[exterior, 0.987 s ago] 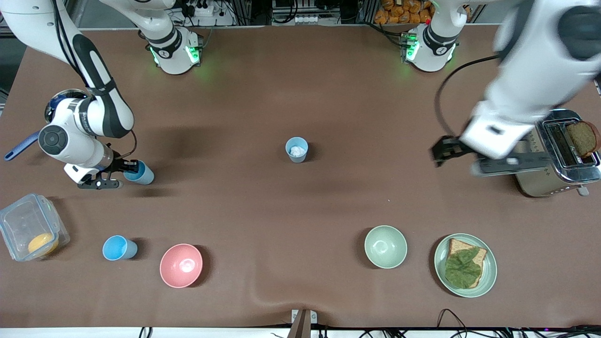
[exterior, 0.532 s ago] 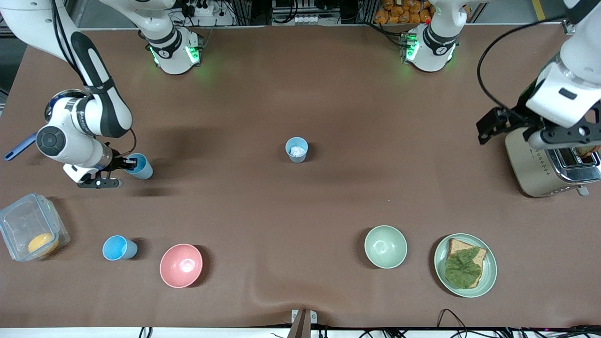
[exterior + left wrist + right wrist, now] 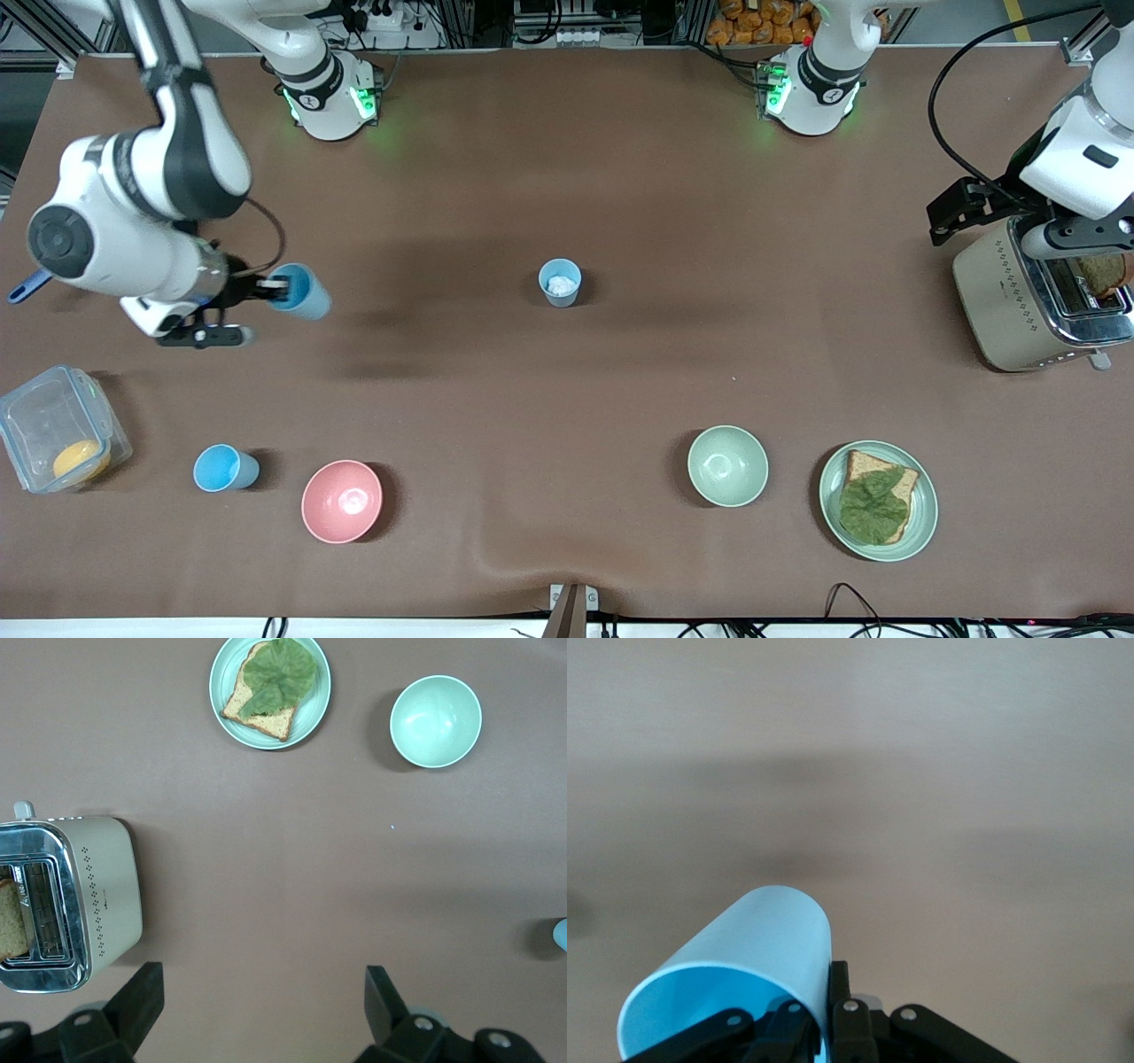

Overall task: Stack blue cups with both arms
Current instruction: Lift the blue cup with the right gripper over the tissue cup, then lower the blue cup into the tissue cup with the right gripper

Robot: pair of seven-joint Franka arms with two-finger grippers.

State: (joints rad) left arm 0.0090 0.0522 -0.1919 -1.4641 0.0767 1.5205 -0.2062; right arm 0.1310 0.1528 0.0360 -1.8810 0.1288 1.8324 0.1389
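My right gripper (image 3: 276, 289) is shut on the wall of a bright light blue cup (image 3: 301, 294) and holds it tilted on its side above the table, near the right arm's end. In the right wrist view the cup (image 3: 749, 957) is pinched with one finger inside and one outside, at the gripper (image 3: 824, 1014). A grey-blue cup with a white scrap inside (image 3: 560, 283) stands upright mid-table. Another bright blue cup (image 3: 225, 468) stands nearer the front camera, beside the pink bowl. My left gripper (image 3: 1074, 237) hangs open and empty high over the toaster; it also shows in the left wrist view (image 3: 261, 997).
A pink bowl (image 3: 342, 501), a pale green bowl (image 3: 727, 465) and a plate (image 3: 927, 509) with toast and lettuce stand near the front edge. A toaster (image 3: 1019, 301) with bread stands at the left arm's end. A clear lidded box (image 3: 35, 416) sits below my right arm.
My right gripper has lifted the light blue cup off the table and moved it a little toward the middle. My left arm has swung away to above the toaster.
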